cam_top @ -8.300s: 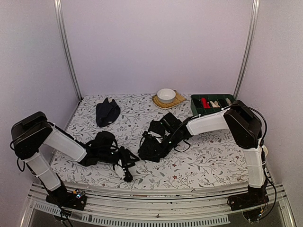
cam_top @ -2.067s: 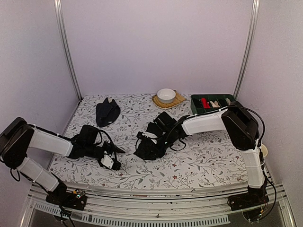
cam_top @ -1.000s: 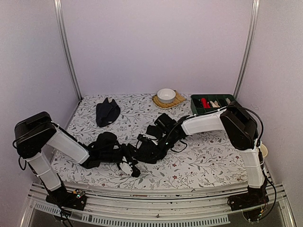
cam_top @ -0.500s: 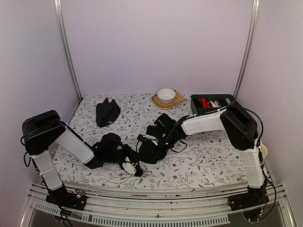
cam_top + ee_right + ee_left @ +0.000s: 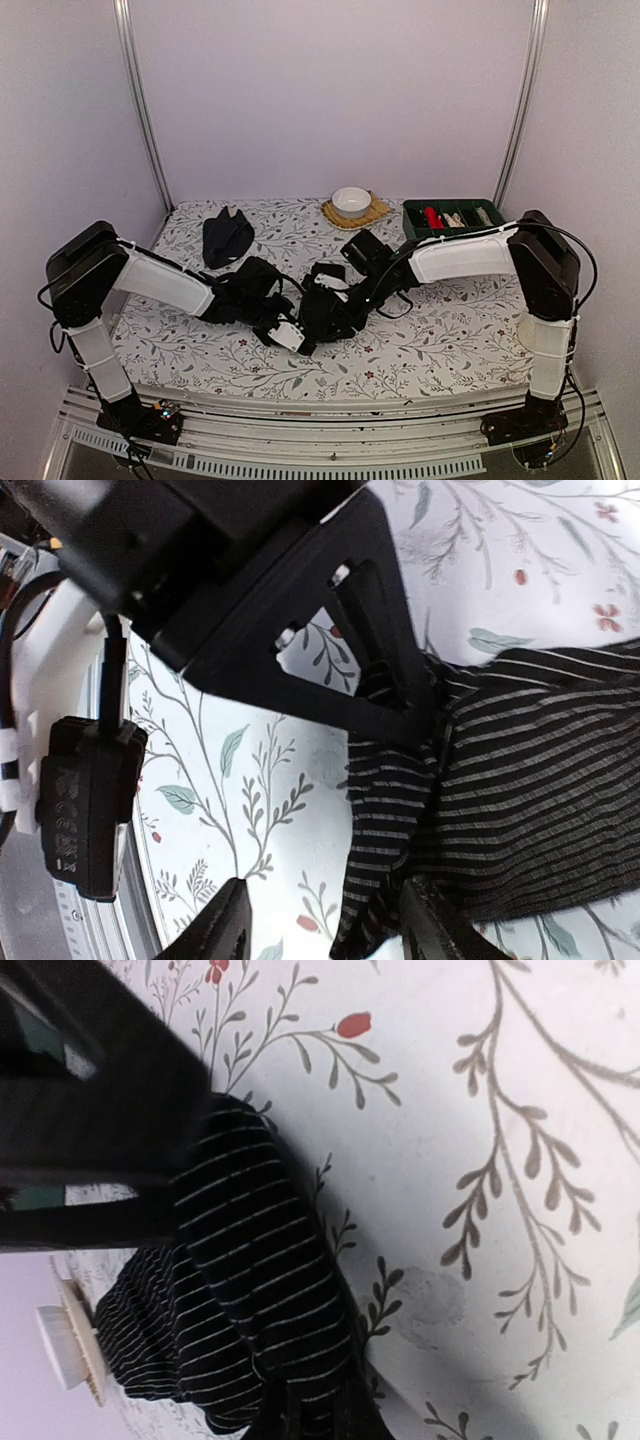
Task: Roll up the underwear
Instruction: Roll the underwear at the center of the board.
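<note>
Underwear is where both my arms meet: the black, finely striped cloth garment (image 5: 530, 780) lies bunched on the white flower-printed desk (image 5: 450, 330), about midway across and a little nearer the front edge than the back.

My right fingers (image 5: 225, 925) stand wide apart, low over the desk. A loose edge of the striped garment lies in the gap between them, closer to the one on the right of that view. I cannot tell whether either finger touches the cloth, but they are not closed on it.

My right gripper fills the upper left of the left wrist view as a dark blur, and the striped cloth spreads out from under it, down and away. From the right wrist camera one of my left fingers, black with a triangular cut-out, slants across the view with its tip sunk into a fold of the cloth. My left fingers pinch the fold.

A second black cloth garment (image 5: 225, 238) lies crumpled toward the back left of the desk, just behind my left arm. At the back edge a small white bowl (image 5: 351, 199) sits on a woven yellow mat (image 5: 372, 212). Just right of the mat is a dark green plastic bin (image 5: 412, 232) with a red item among its contents; the rest is too small to make out.
</note>
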You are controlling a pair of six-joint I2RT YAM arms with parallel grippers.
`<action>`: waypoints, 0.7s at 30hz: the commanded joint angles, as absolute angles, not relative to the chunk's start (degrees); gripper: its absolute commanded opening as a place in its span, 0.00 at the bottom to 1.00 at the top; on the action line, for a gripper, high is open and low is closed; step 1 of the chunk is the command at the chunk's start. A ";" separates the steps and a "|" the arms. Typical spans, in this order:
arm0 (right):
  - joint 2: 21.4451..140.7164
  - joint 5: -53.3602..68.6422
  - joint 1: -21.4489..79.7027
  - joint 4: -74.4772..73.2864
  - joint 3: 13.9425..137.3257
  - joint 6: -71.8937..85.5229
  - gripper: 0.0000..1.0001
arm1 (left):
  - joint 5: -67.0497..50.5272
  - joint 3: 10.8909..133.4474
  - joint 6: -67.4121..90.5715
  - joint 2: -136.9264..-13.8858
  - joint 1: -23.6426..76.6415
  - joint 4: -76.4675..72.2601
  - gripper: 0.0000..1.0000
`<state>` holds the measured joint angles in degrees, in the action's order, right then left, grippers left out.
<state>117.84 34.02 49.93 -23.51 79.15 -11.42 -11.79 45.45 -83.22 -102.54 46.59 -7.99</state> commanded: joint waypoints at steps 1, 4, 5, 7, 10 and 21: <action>107.50 25.24 50.98 -18.65 73.00 -12.46 0.57 | -17.22 50.02 -78.29 -104.66 45.23 14.59 0.00; 101.88 20.35 52.00 -15.16 66.14 -12.48 0.63 | -20.00 53.88 -76.43 -106.26 44.44 20.74 0.00; 99.61 18.33 52.31 -14.04 64.12 -12.41 0.64 | -20.66 55.05 -75.90 -107.05 44.15 22.65 0.00; 96.98 14.09 53.76 -11.95 60.61 -12.60 0.65 | -21.83 57.81 -74.66 -108.88 43.66 26.20 0.00; 94.51 6.42 57.79 -8.23 55.82 -14.05 0.66 | -24.21 62.33 -73.14 -111.93 42.80 32.00 0.00; 98.00 -15.04 71.75 2.08 51.65 -24.87 0.67 | -31.63 80.23 -73.56 -124.93 39.02 51.61 0.02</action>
<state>95.22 -4.99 69.45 -3.27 50.37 -19.73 -30.50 77.47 -74.00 -118.30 40.07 37.82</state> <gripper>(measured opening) 0.665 0.066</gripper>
